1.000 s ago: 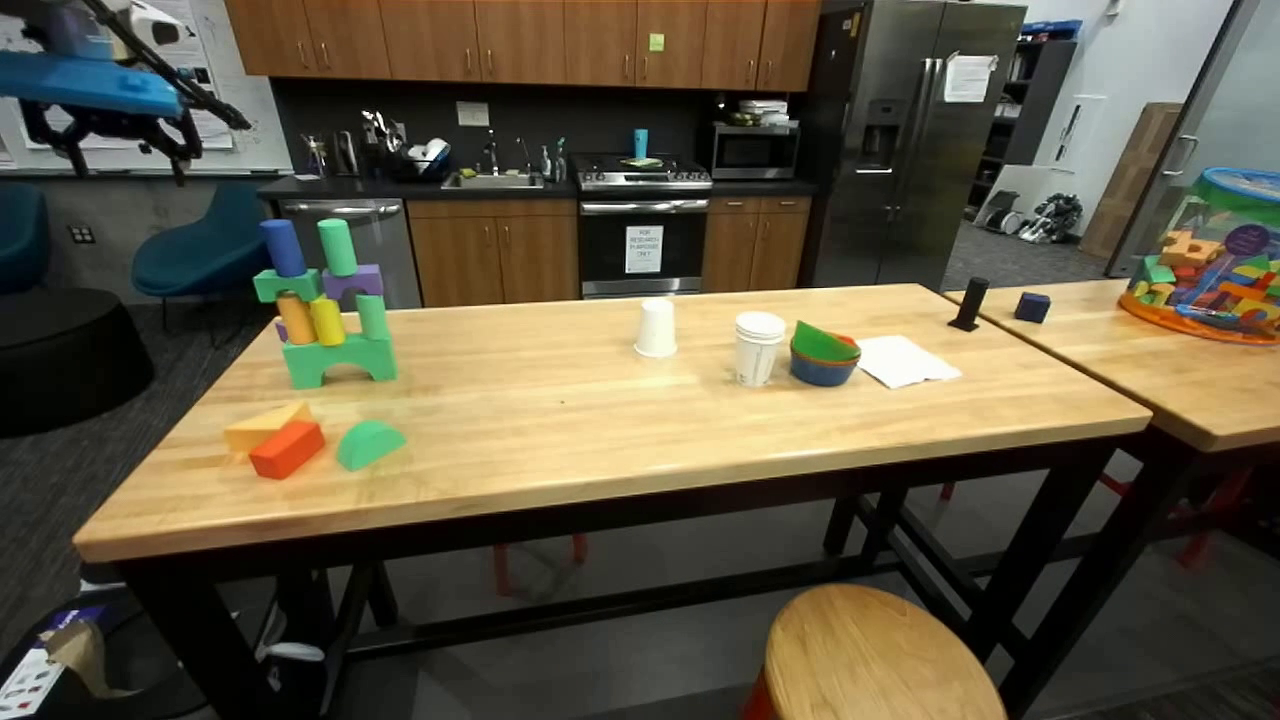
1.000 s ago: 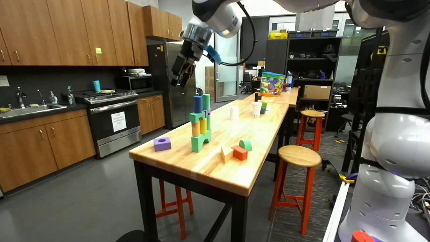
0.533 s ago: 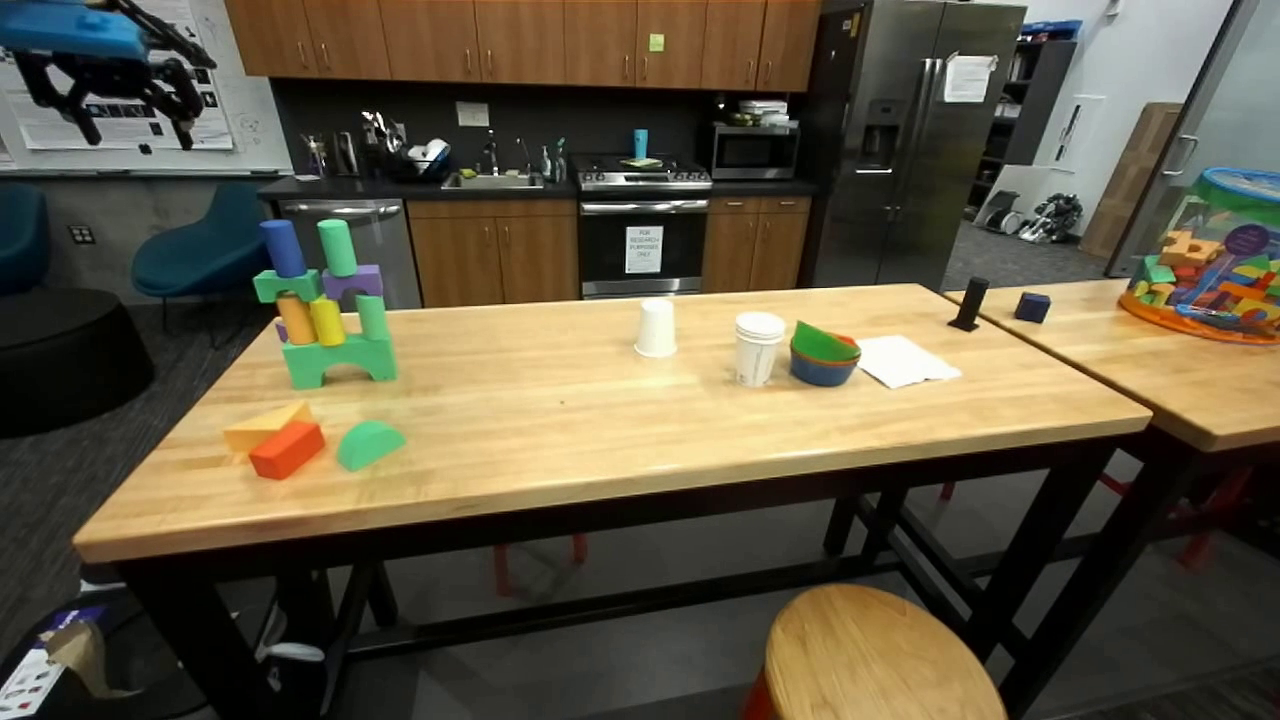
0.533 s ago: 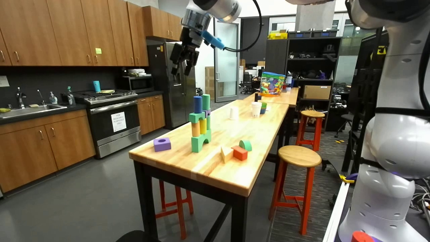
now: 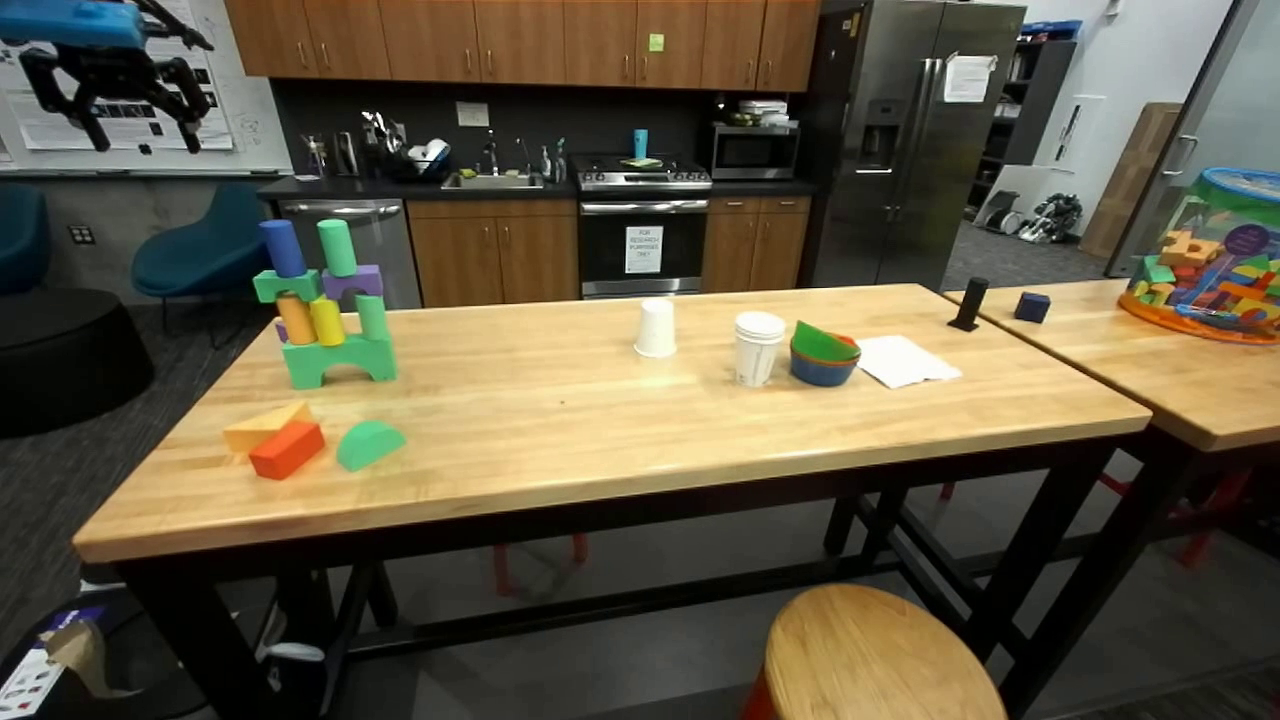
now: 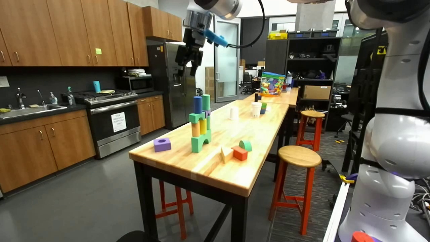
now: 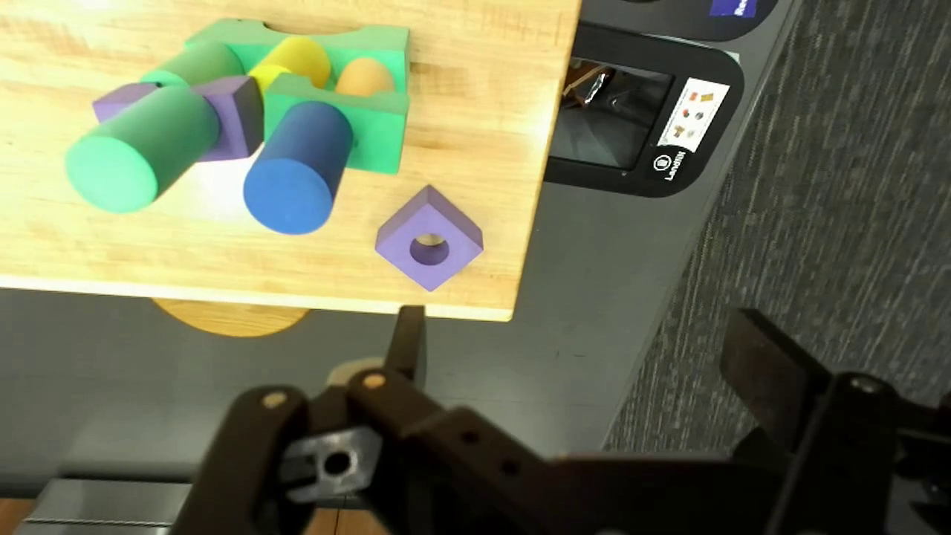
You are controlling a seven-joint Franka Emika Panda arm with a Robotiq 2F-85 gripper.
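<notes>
My gripper is open with nothing between its fingers. In both exterior views it hangs in the air above table height. Below is a tower of foam blocks: a green arch base, orange and yellow cylinders, a purple arch piece, and blue and green cylinders on top. A purple block with a round hole lies near the table corner; it shows just beyond one finger in the wrist view.
On the wooden table lie a red block, an orange wedge and a green half-round block. Farther along stand white cups and a blue bowl. A stool stands beside the table.
My gripper has risen and tilted to point more straight down, then shifted slightly during the last half second. The blocks and cups have not moved.
</notes>
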